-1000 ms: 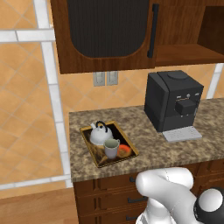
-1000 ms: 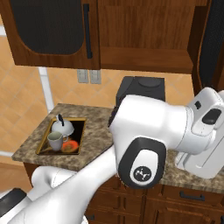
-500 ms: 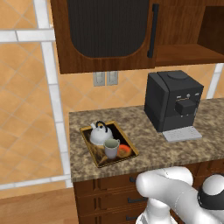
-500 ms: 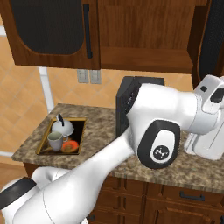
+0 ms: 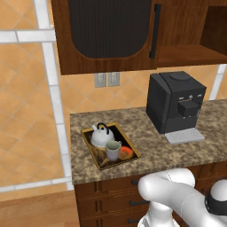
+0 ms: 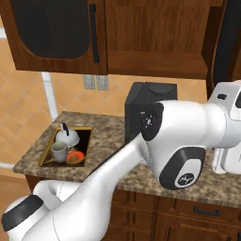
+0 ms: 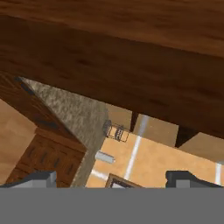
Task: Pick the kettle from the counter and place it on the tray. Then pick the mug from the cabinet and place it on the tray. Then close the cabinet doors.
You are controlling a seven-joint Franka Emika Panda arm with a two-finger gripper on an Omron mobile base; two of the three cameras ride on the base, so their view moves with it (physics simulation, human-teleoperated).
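The silvery kettle (image 5: 101, 135) (image 6: 67, 136) and the grey-beige mug (image 5: 113, 150) (image 6: 60, 151) both stand on the gold-rimmed tray (image 5: 90, 148) (image 6: 48, 155), at the left end of the counter (image 5: 150, 153) (image 6: 108, 129). The left cabinet door (image 5: 106, 31) (image 6: 49, 28) is shut. The right cabinet door (image 6: 229, 42) stands open, and the wooden shelf (image 5: 186, 54) (image 6: 155, 63) shows beside it. In the hand view my gripper (image 7: 113, 182) is open with nothing between its fingertips (image 7: 43, 179), close under dark cabinet wood (image 7: 113, 65).
A black coffee machine (image 5: 175, 102) (image 6: 141, 101) stands on the counter under the open half of the cabinet. My white arm (image 6: 179, 136) crosses in front of it. Dark wooden drawers (image 5: 106, 201) (image 6: 188, 216) lie below, and a wall outlet (image 5: 106, 80) behind.
My arm has swung to the right and its elbow has shifted across the right base view. Kettle, mug and tray have stayed put, and the jaws have stayed wide.
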